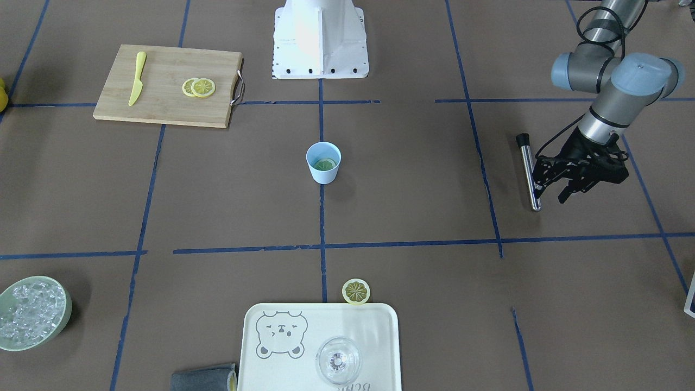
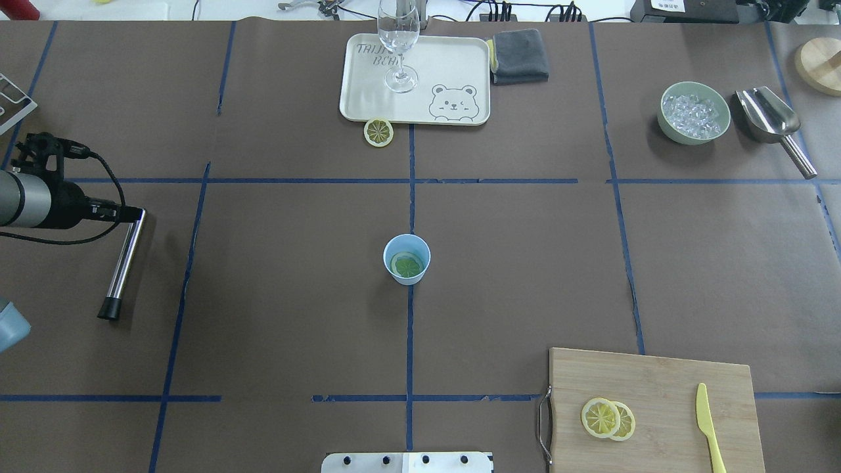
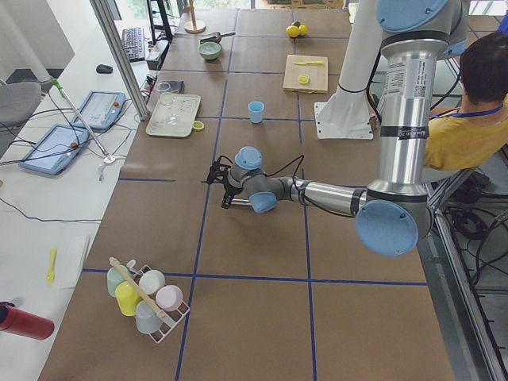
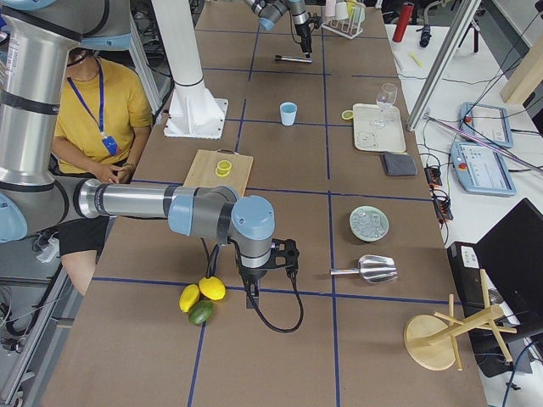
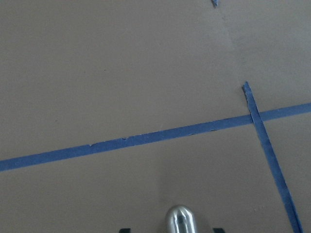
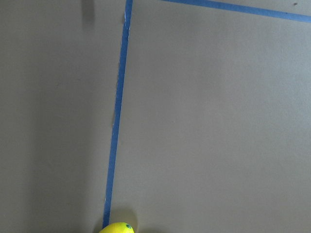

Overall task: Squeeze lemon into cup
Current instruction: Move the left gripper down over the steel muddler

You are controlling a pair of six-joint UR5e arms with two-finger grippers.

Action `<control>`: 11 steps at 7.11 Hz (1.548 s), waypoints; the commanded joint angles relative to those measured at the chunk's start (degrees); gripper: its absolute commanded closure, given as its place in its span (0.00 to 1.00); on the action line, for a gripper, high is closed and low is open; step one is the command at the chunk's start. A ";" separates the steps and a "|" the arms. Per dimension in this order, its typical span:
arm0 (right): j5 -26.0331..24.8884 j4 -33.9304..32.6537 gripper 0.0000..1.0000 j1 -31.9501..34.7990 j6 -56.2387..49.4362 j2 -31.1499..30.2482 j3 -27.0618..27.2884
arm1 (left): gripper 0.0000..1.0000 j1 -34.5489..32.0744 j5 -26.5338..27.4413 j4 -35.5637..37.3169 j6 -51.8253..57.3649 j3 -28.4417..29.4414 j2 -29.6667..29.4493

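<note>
- lemon slice [image 1: 326,164] sits flat in the bottom of the cup [image 1: 323,172], pale segmented face up, looking greenish against the blue walls.
- cup: small, light-blue, tapered plastic with no handle. it stands upright mid-table [image 1: 407,179] on a blue tape line [image 1: 321,228], well apart from everything else.
- two spare slices [image 1: 198,87] overlap on the wooden cutting board [image 1: 163,111], near a yellow knife [image 1: 137,79].
- fourth slice [image 1: 355,291] rests on the table, touching the rim of the cream tray [image 1: 358,326].
- tray carries a clear stemmed glass [image 1: 337,360], upright. a grey cloth [image 2: 519,56] lies just beside the tray.
- pale-green bowl [image 2: 670,128] of ice and a steel scoop [image 2: 769,118] sit side by side.
- left arm's fingers [image 1: 550,191]: spread, pointing down astride the rounded steel end of a rod [image 1: 529,174]. the wrist view shows a gap on each side, so nothing is gripped. the rod is black-capped and lies flat.
- right arm's fingers [image 4: 287,257]: seen only from the side, so i cannot tell how far apart they are. they hang near two whole lemons [image 4: 202,292] and a green fruit [image 4: 201,314].
</note>
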 commanded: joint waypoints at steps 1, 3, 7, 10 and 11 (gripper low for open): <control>-0.07 0.00 0.00 0.17 -0.04 -0.12 -0.06 | 0.36 1.41 1.63 -0.09 -0.22 0.40 -0.04; -0.07 0.00 0.00 0.35 -0.04 -0.12 -0.41 | 0.40 2.03 1.89 -0.09 -0.93 0.66 -0.04; -0.16 0.00 0.00 0.35 -0.04 -0.04 -0.59 | 0.41 2.56 2.86 -0.09 -1.01 0.93 -0.13; -0.16 0.00 0.00 0.43 -0.04 -0.04 -0.59 | 0.52 2.73 3.82 -0.09 -1.19 0.93 -0.13; -0.16 0.00 0.00 0.44 -0.04 -0.04 -0.76 | 0.52 2.82 3.82 -0.09 -1.19 0.93 -0.13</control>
